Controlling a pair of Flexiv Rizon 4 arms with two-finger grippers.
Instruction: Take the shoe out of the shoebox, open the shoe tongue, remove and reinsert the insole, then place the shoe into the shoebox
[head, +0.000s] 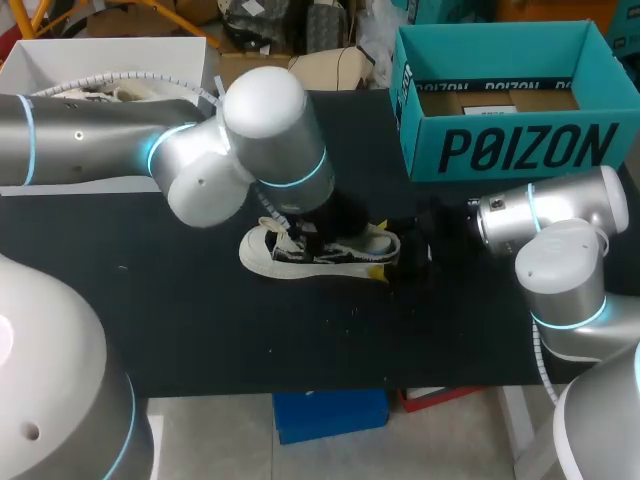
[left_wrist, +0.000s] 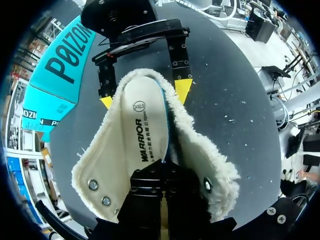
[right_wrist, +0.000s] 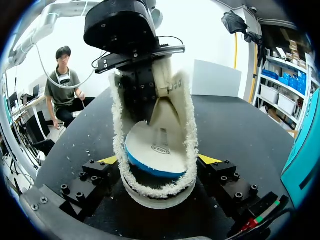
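Shoe (head: 322, 254) on table (head: 200, 310), insole (left_wrist: 142, 125) inside; shoebox (head: 520, 150) open nearby.

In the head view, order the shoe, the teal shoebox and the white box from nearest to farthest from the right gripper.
1. The shoe: in the middle, its heel between the fingers of the right gripper.
2. The teal shoebox: at the far right corner.
3. The white box: at the far left corner, clearly the farthest.
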